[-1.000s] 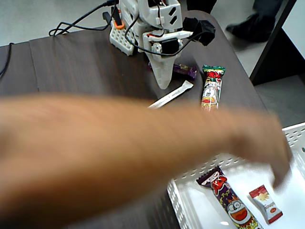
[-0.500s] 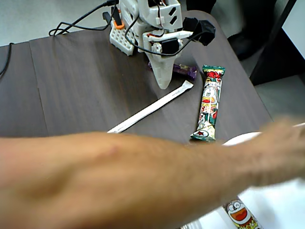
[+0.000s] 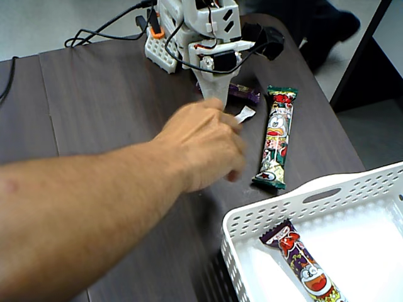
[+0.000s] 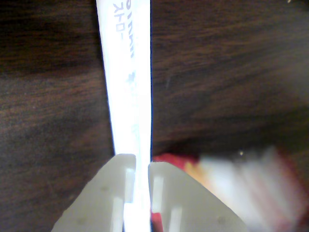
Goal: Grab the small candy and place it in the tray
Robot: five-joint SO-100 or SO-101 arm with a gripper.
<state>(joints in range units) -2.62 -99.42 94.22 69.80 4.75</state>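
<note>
Reaching in from the lower left of the fixed view, a person's bare forearm and hand [image 3: 204, 145] are covering the middle of the desk [image 3: 94, 107], hiding most of the long white paper sleeve [image 3: 244, 114] so that only its end is showing just right of the knuckles. The small candy is not showing in the fixed view; whether the hand is covering it cannot be told. In the wrist view a blurred red and white shape [image 4: 227, 179] is smearing across the lower right, touching the right fingertip's side, and it may be that candy, though it is too blurred to say.

The pincer [image 3: 214, 97] is pointing down at the top centre of the fixed view, its tip partly behind the hand. The wrist view is showing what the fixed view cannot: the two pale fingertips [image 4: 116, 188] are standing narrowly apart with the paper sleeve [image 4: 128, 87] running up between them; whether they are pressing it is unclear.

The tray [image 3: 264, 217] is sitting at the lower right, cut off by the frame, holding one cartoon-printed bar [image 3: 302, 261]. Another long bar [image 3: 276, 135] is lying on the desk right of the hand, and a dark purple candy [image 3: 244, 93] is peeking out beside the pincer.
</note>
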